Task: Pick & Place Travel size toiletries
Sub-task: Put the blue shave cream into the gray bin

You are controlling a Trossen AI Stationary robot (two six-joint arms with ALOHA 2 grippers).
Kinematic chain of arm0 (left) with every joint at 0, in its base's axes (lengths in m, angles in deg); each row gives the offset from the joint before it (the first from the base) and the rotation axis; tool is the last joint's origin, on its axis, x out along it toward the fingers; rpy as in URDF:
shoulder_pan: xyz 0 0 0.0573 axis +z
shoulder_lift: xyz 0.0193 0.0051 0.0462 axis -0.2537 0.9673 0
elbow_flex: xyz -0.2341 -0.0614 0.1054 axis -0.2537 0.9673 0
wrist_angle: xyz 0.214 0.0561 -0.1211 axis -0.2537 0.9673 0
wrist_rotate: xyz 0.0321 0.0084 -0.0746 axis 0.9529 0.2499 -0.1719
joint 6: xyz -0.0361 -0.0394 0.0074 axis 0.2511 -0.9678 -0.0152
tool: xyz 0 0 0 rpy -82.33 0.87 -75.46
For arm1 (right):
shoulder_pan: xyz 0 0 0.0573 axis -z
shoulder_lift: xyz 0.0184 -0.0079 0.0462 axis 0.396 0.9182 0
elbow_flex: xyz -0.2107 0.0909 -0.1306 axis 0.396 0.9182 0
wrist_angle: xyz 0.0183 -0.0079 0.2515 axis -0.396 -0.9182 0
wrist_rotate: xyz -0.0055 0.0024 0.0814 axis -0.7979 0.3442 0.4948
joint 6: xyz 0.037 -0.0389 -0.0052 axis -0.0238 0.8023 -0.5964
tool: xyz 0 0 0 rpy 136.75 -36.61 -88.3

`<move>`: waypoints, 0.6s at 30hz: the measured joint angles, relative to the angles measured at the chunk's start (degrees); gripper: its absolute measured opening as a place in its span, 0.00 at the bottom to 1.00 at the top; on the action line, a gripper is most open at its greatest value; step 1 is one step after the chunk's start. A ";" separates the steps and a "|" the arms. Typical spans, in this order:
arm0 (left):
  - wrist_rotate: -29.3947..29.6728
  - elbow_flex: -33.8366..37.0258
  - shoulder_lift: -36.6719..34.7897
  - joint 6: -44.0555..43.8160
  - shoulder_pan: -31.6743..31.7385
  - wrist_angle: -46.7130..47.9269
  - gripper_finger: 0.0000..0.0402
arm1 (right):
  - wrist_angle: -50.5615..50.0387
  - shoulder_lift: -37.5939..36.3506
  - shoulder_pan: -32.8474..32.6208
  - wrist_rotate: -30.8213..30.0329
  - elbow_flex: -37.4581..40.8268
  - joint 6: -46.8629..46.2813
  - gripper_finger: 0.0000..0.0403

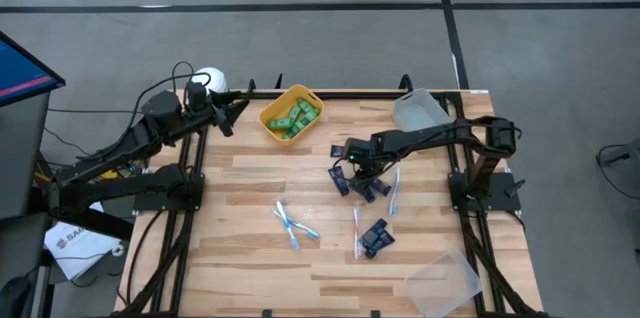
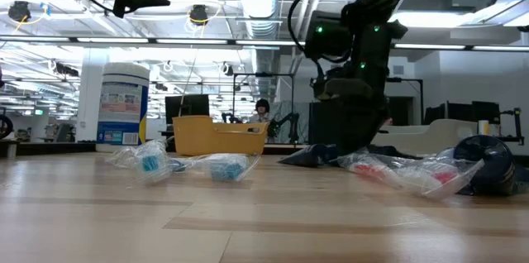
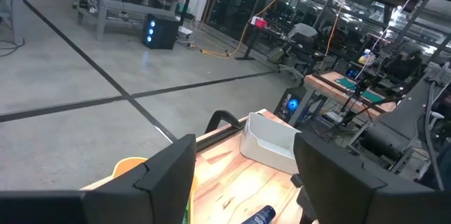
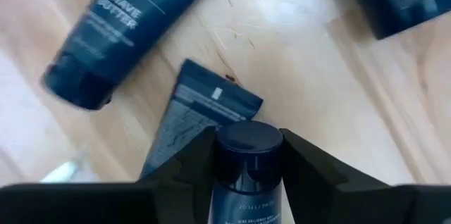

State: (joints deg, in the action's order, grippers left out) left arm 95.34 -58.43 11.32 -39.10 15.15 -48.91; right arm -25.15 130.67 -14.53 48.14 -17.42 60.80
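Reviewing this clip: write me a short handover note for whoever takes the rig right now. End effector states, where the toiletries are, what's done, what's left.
Right end effector: down at the cluster of navy tubes mid-table, part open around a navy tube cap-first between its fingers.
Left end effector: open, raised at the table's far left edge beside the yellow bin, holding nothing.
Done: green bottles lie in the yellow bin.
Left: the other navy tubes on the wood, two more nearer the front, and the wrapped toothbrushes scattered across the middle.
The grey bin and clear bin hold nothing that shows.
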 joint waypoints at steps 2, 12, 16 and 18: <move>0.00 0.00 0.00 0.01 0.00 0.00 0.58 | 0.21 -2.01 0.40 0.00 0.00 0.04 0.33; 0.02 0.00 0.00 0.02 0.00 -0.02 0.58 | -2.38 -18.34 10.19 -5.96 -0.09 2.09 0.31; 0.02 0.00 0.00 0.01 0.00 -0.01 0.58 | -5.56 -23.56 18.25 -11.49 -0.13 4.13 0.34; 0.02 0.00 0.00 -0.12 0.00 -0.01 0.58 | -7.20 -24.53 22.53 -13.31 -0.13 5.91 0.33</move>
State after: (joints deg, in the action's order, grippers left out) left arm 95.36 -58.43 11.32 -39.22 15.15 -48.92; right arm -32.35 106.14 8.00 34.83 -17.55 66.70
